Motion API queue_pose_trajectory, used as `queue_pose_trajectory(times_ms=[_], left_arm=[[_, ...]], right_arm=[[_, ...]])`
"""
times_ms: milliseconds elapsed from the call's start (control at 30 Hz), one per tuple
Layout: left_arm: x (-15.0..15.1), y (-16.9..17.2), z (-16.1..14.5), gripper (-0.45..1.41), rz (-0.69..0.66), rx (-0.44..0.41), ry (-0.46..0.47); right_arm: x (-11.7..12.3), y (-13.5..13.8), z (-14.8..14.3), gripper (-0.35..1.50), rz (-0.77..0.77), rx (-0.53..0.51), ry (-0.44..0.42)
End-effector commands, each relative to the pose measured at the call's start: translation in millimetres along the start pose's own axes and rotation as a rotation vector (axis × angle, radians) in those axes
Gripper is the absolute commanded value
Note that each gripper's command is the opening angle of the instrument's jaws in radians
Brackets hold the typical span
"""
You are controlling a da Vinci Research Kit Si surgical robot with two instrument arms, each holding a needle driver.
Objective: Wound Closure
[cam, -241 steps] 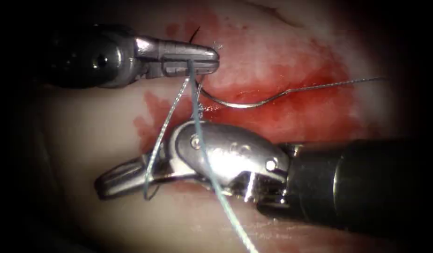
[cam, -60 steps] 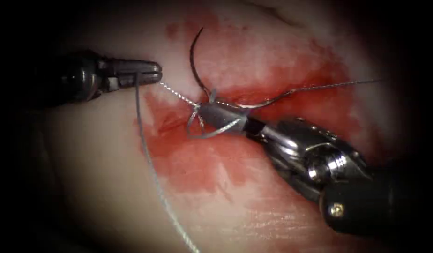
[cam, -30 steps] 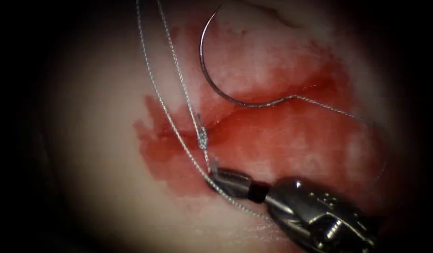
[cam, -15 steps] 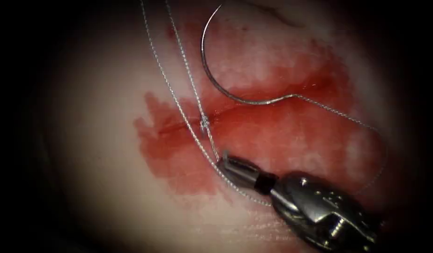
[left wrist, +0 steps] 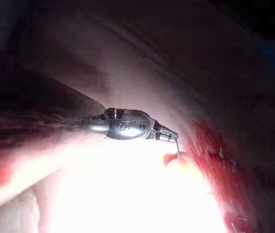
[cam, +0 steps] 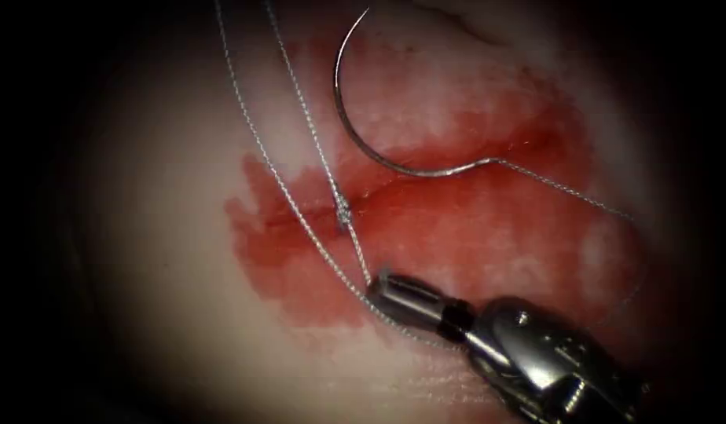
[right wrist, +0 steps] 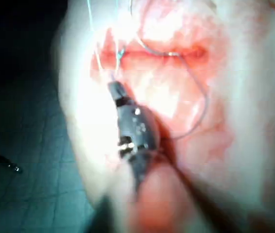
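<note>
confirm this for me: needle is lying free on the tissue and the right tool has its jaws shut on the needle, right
Not quite: in the endoscope view the right tool has its jaws shut on the thread below the knot, not the needle. The needle does lie free on the tissue.

I can read no words, numbers, labels or signs on anything here; a mark on my left tool [left wrist: 168, 136] is too blurred to make out.

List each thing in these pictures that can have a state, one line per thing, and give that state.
Right gripper: shut on the thread's short end, below the cut.
Left gripper: shut on the thread.
Needle: free, lying on the tissue above the cut, held by neither tool.
Thread: one strand runs up from the knot, the other passes left of it.
Knot: sitting at the cut.
Tissue: stained with red fluid.
</note>
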Motion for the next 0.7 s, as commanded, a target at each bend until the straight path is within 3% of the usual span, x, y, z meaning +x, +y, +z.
queue_pose_trajectory(times_ms=[33, 100, 133, 200, 267, 367, 500, 700], left_arm=[[0.0, -0.1, 0.7, -0.35, -0.003, -0.009, 0.012], [0.8, 1.3, 0.8, -0.35, -0.014, -0.021, 0.026], [1.2, 1.8, 0.8, -0.35, -0.017, -0.024, 0.030], [2.0, 2.8, 0.9, -0.35, -0.023, -0.030, 0.037], [3.6, 3.9, 1.2, -0.35, -0.039, -0.038, 0.049], [5.3, 4.5, 1.3, -0.35, -0.062, -0.043, 0.058], [7.9, 5.7, 1.2, -0.35, -0.056, -0.054, 0.068], [12.8, 7.6, 0.7, -0.35, -0.042, -0.059, 0.085]], right_arm=[[0.2, 0.7, 0.2, 0.05, -0.134, -0.004, -0.003], [0.9, 0.6, -0.2, 0.16, -0.269, -0.016, -0.026], [1.4, 0.6, -0.4, 0.29, -0.282, -0.015, -0.028], [2.7, 0.7, -0.5, 0.79, -0.269, 0.000, -0.028], [4.7, 1.1, -0.4, 1.18, -0.251, 0.009, -0.030], [6.4, 1.6, -0.4, 1.18, -0.234, 0.011, -0.029], [8.4, 2.0, 0.2, 1.35, -0.219, -0.012, -0.091], [10.8, 1.5, 2.3, 1.32, -0.190, -0.027, -0.142]])
